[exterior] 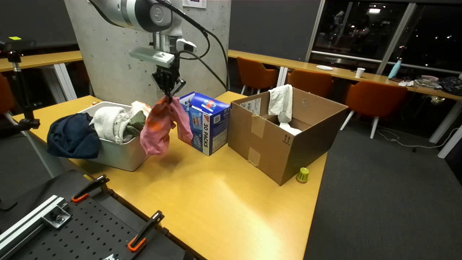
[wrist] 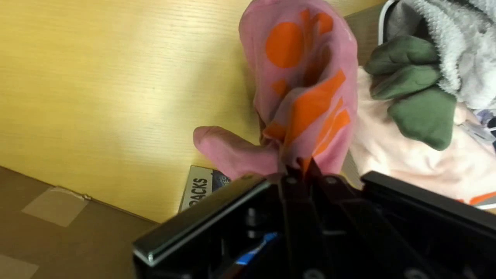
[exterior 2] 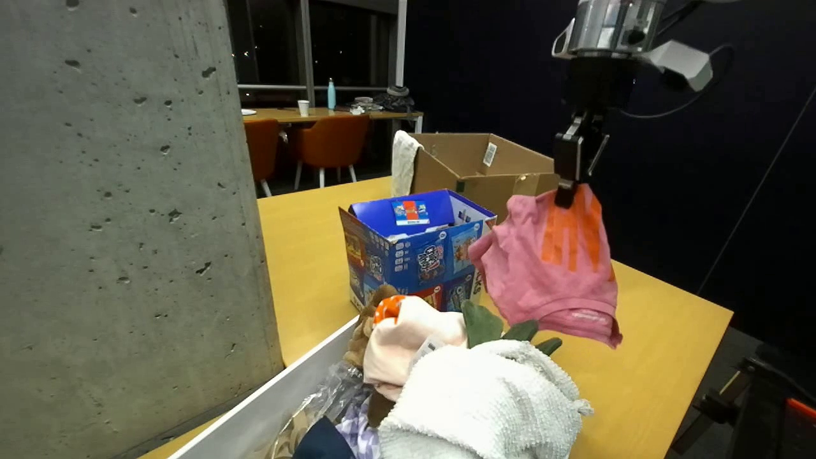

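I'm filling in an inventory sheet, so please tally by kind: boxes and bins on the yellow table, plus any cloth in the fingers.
Boxes: 2 (cardboard box, blue snack box)
Bins: 1 (white bin)
Cloths in the fingers: 1 (pink cloth)
Total: 4

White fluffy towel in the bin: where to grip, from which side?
Probably the rounded top of the white towel, from straight above: it bulges over the rim of the bin, offering soft folds to pinch, while the navy cloth and green fabric crowd its sides. The gripper holds the pink garment, so it would need freeing first.
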You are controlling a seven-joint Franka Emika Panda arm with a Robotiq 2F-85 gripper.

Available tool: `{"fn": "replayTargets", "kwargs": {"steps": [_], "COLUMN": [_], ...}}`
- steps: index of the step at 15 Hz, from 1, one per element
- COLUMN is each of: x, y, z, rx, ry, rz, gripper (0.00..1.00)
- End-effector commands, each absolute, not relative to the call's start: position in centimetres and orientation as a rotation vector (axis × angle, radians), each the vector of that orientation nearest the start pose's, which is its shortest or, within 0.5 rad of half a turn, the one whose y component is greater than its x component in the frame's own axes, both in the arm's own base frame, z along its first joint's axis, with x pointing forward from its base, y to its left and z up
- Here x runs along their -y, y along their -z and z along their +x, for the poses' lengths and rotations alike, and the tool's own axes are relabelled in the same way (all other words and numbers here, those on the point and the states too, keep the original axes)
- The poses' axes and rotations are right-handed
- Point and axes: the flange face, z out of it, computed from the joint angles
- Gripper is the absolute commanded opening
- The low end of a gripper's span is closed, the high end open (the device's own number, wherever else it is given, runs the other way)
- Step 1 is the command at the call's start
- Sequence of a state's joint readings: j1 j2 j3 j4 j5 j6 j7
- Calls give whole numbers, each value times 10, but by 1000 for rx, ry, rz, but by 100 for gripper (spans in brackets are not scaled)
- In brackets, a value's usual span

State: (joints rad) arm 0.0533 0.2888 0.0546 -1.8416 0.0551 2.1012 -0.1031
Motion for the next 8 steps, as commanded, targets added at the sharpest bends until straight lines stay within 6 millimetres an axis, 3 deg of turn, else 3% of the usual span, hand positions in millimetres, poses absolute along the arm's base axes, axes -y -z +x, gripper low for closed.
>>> {"fn": "replayTargets", "kwargs": {"steps": [1,4,8], "x": [-44,-33,-38], "y": [-410,-431,-451], "z": [657,684,715], "rx": [390,417,454], "ry": [-60,-61,-25], "rz": [-3099,-3149,-3233], "gripper": [1,1,1]}}
